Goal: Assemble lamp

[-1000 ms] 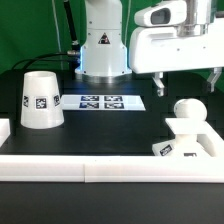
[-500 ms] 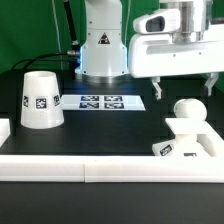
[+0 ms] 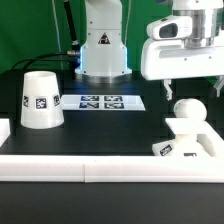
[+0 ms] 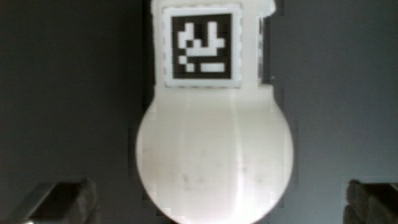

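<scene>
The white bulb (image 3: 187, 110) with its tagged stem lies at the exterior view's right, just behind the low blocky base (image 3: 186, 147). The cone shade (image 3: 40, 98) stands wide end down at the left. My gripper (image 3: 193, 89) hangs open and empty a little above the bulb, one finger on each side of it. In the wrist view the bulb (image 4: 214, 150) fills the middle, with the tag on its stem (image 4: 206, 45). The dark fingertips (image 4: 54, 200) stand wide apart on either side of the gripper's gap (image 4: 214, 208), clear of the bulb.
The marker board (image 3: 100, 101) lies flat in the middle of the black table. The robot pedestal (image 3: 102, 45) stands behind it. A white rail (image 3: 100, 170) runs along the front edge, with a white block at the far left (image 3: 4, 128).
My gripper has moved toward the exterior view's right and slightly down, and now hangs over the bulb. The lamp parts have not moved.
</scene>
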`<action>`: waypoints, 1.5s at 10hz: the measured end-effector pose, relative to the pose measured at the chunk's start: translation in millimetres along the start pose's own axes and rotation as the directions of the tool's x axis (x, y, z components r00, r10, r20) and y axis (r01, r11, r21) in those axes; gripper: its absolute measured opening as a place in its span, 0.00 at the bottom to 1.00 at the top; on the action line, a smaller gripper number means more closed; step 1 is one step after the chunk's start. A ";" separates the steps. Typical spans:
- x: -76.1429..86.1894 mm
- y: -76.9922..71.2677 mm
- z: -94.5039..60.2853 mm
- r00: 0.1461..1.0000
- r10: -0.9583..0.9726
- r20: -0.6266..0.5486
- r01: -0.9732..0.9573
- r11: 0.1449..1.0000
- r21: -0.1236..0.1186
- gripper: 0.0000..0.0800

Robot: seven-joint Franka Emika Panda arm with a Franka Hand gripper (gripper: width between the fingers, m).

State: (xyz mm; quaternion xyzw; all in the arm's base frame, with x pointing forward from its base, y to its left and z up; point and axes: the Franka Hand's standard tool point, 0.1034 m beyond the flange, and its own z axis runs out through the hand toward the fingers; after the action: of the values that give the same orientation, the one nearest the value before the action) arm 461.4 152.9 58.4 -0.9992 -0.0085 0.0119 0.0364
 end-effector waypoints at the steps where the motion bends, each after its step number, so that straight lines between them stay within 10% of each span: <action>1: 0.2 -0.3 0.1 1.000 -0.001 -0.003 0.001 1.000 0.001 0.87; 9: -2.1 -5.6 6.7 0.886 -0.014 0.464 0.031 0.999 -0.030 0.87; 15: -7.8 -1.6 14.4 0.595 0.007 0.804 0.046 0.998 -0.043 0.87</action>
State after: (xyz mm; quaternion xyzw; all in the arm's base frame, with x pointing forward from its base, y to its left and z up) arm 453.2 155.4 44.3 -0.8875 -0.0352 0.4595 -0.0008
